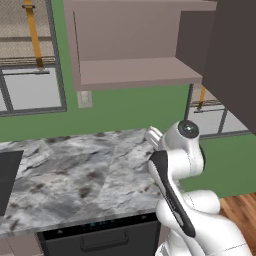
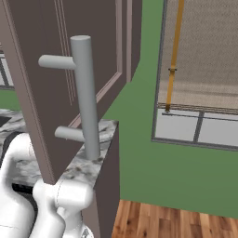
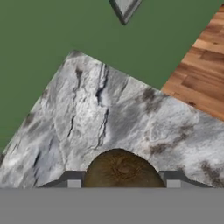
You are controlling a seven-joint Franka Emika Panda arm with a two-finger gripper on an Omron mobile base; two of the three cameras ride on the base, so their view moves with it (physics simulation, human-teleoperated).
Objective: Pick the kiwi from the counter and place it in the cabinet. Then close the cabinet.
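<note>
The kiwi (image 3: 122,169), olive-brown and round, sits low in the hand view between my gripper's (image 3: 124,183) two dark fingertips (image 3: 73,180), which press against its sides. Under it lies the marbled counter (image 3: 109,118), near its right end and back corner. That counter (image 1: 75,170) spans the left base view, where my white arm (image 1: 180,165) bends down over its right end and hides the hand. Above stands the mauve-brown cabinet (image 1: 140,72), open with a bare shelf. Its door (image 2: 56,69) swings out toward me, the grey bar handle (image 2: 86,97) close in the right base view.
The open door (image 1: 235,60) hangs over the counter's right end, above the arm. A dark panel (image 1: 7,180) is set in the counter at far left, and a dark appliance front (image 1: 100,235) sits below. Past the counter's end are wood floor (image 2: 176,223) and a mesh window (image 2: 204,56).
</note>
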